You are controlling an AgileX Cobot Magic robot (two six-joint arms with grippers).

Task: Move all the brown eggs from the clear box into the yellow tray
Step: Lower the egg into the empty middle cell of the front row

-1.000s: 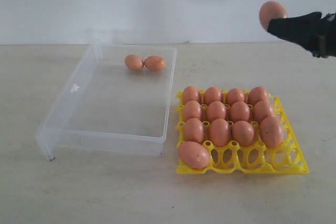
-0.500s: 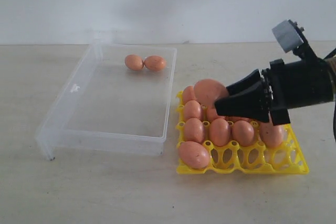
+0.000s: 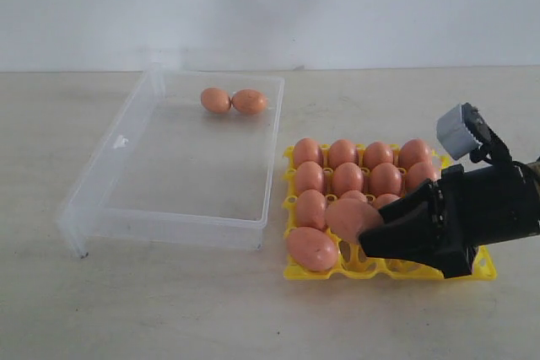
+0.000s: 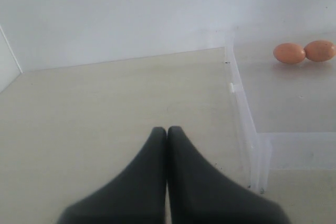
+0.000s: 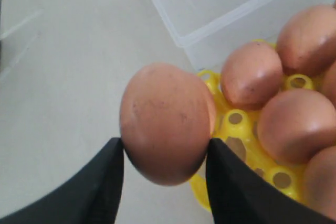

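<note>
Two brown eggs (image 3: 216, 100) lie touching each other in the clear box (image 3: 169, 227), which stands just beside the yellow tray (image 3: 314, 275). Most of the tray's cups hold eggs. The tray's front row holds one, at the corner beside the box. The right gripper (image 5: 164, 153), jaws parted egg-wide, clamps the held egg (image 3: 353, 217) just above that row, next to the corner egg. The left gripper (image 4: 167, 132), beyond the box from the tray, has its jaws pressed together and carries nothing.
</note>
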